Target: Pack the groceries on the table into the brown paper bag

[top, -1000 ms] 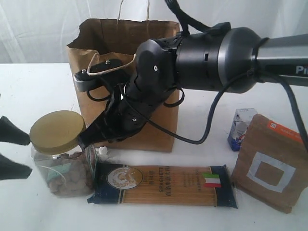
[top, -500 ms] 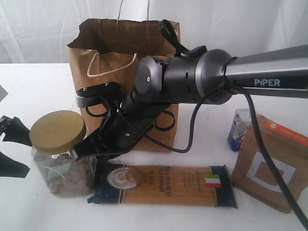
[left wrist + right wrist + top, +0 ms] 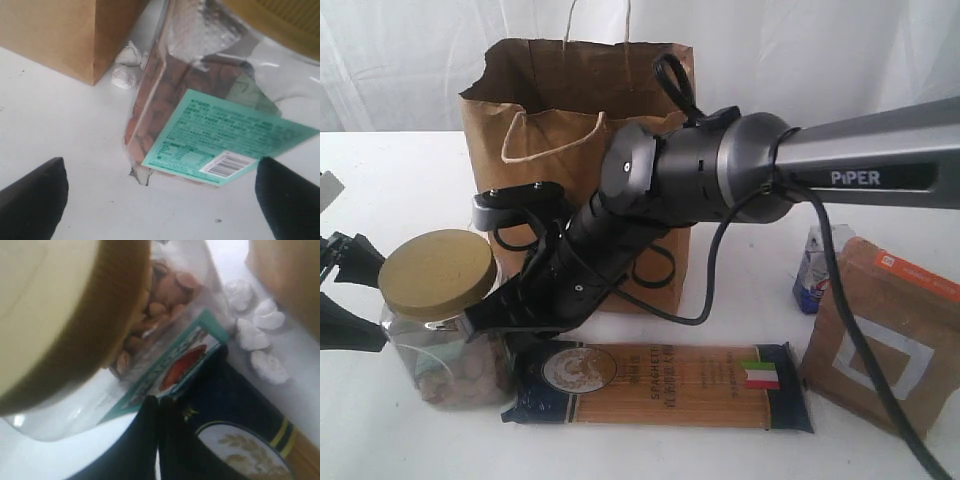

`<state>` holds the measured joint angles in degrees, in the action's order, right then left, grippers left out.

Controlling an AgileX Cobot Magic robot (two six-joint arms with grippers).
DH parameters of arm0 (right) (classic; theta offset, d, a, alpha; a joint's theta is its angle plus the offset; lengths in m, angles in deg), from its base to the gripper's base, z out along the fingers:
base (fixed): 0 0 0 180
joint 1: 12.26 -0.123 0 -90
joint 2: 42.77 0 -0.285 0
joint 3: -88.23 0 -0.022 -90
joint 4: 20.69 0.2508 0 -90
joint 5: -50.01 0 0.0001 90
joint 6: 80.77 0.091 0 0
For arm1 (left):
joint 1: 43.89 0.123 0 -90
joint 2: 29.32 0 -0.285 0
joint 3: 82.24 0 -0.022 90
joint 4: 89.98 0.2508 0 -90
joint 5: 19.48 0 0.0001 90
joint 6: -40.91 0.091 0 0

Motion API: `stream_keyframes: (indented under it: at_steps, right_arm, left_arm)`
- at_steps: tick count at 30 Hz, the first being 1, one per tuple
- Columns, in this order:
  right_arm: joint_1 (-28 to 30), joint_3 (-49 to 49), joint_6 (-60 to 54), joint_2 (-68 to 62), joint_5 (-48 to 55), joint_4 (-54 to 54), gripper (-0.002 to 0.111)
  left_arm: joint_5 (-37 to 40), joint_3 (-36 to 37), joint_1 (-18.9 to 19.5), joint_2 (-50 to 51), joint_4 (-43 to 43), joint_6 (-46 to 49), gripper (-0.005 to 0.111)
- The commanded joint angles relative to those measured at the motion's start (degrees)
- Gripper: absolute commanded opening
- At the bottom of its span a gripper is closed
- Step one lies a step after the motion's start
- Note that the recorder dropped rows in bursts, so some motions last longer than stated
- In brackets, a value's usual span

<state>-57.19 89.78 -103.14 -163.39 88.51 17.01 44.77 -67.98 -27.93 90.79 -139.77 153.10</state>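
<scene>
Looks like grabbing the clear gold-lidded jar (image 3: 438, 275), on the white counter (image 3: 380, 440) just ahead of wide-open, empty left jaws, beside shut, empty right jaws. Next: slide in, squeeze, lift into the brown paper bag (image 3: 570, 90)

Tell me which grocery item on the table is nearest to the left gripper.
The clear jar with the gold lid: it stands directly before the open left gripper, while the dark spaghetti packet, blue-white carton and brown pouch lie farther right.
</scene>
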Motion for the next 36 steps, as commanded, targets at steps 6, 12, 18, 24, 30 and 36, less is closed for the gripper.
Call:
stream_keyframes:
  at_steps: [6,12,18,24,30,36]
  right_arm:
    - [0.67,-0.2,-9.82,-1.68,0.0,12.66,0.0]
    - [0.79,-0.2,-9.82,-1.68,-1.98,12.66,0.0]
    - [0.78,-0.2,-9.82,-1.68,-1.18,12.66,0.0]
    - [0.78,-0.2,-9.82,-1.68,-0.53,12.66,0.0]
    - [0.78,-0.2,-10.72,-1.68,-0.41,12.55,0.0]
    - [0.78,-0.2,-11.0,-1.68,-0.31,10.93,0.0]
  left_arm:
    - [5.71,2.19,-3.5,0.0,0.87,8.83,0.105]
    - [5.71,2.19,-4.06,-0.38,2.92,8.83,0.105]
    - [5.71,2.32,-3.43,-2.18,4.86,8.83,0.105]
    - [5.71,2.3,-3.43,-6.26,12.64,6.04,0.105]
    - [5.71,3.43,-3.43,-9.57,12.49,-4.07,0.105]
    - [5.71,7.2,-3.43,-9.7,10.09,-7.18,0.105]
